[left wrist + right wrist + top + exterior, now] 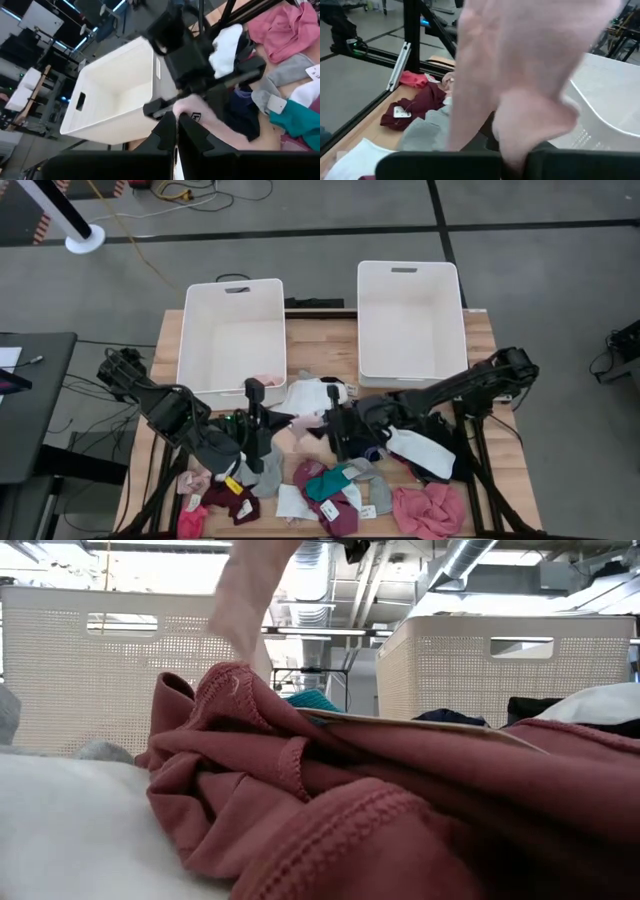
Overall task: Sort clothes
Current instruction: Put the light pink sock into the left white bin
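A pale pink garment (290,436) hangs above the middle of the table between my two grippers. My left gripper (262,423) comes from the left and is shut on it. My right gripper (338,435) comes from the right and is shut on the same cloth, which fills its wrist view (520,75). In the low view the garment (245,600) hangs from above. The other clothes lie in a pile along the near edge: a rose piece (430,510), a teal one (325,480), a maroon one (230,500), a white one (415,450) and a grey one (265,475). My left gripper pinches the pale pink garment between its shut fingers (167,131), at a part beside a small tag (196,117); the fingers come nearly level from the table's left. My right gripper holds the same garment where the cloth (515,150) runs down between its fingers; the cloth itself hides the contact. The garment hangs clear of the table.
Two large white bins stand side by side at the far edge, one on the left (232,340) and one on the right (410,320). A black and white garment (325,393) lies in front of them. In the low view a rose cloth (350,800) fills the foreground.
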You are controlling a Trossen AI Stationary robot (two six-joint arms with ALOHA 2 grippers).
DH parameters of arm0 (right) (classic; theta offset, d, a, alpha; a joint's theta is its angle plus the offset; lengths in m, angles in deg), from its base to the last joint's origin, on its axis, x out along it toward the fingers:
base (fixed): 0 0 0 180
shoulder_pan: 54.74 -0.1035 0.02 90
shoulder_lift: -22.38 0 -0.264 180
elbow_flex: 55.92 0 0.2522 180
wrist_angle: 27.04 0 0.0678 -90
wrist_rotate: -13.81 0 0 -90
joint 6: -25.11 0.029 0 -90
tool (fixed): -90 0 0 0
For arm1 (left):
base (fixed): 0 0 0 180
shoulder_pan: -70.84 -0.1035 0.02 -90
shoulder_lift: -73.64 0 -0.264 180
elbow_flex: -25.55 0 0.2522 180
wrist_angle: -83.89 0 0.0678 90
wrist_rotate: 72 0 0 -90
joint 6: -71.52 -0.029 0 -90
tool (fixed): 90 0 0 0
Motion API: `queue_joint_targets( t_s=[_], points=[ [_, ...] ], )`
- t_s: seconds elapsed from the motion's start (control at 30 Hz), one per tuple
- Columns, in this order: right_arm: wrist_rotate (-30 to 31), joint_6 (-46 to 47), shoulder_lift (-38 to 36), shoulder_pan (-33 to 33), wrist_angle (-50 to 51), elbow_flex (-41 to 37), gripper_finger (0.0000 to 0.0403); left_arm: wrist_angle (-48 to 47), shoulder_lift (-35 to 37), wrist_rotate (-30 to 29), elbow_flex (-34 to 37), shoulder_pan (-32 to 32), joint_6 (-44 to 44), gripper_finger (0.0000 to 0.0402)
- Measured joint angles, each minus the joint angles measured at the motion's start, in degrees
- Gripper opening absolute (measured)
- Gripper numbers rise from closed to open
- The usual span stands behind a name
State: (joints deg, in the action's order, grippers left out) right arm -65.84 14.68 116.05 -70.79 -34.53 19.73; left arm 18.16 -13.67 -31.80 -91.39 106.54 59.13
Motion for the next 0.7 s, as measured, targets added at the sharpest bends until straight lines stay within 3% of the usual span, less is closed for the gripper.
queue_joint_targets(
  t_s=[0.13, 0.37, 0.5, 0.7],
  points=[
    [0.0, -0.6, -2.0, -0.1, 0.7, 0.0, 0.0006, -8.0, 0.0, 0.0, 0.0, 0.0, 7.4, 0.002],
    [0.0, -3.3, -6.6, -0.3, 1.6, 0.0, 0.0002, -27.2, 0.0, 0.4, 0.6, 2.4, 30.6, 0.0085],
    [0.0, -5.0, -8.9, 0.4, 1.4, 0.0, 0.0001, -32.0, 0.0, 2.0, 1.4, 5.3, 40.5, 0.0128],
    [0.0, -6.7, -11.2, 2.3, 1.5, 0.7, 0.0001, -32.3, 0.0, 4.3, 4.4, 9.9, 48.1, 0.0174]
  ],
)
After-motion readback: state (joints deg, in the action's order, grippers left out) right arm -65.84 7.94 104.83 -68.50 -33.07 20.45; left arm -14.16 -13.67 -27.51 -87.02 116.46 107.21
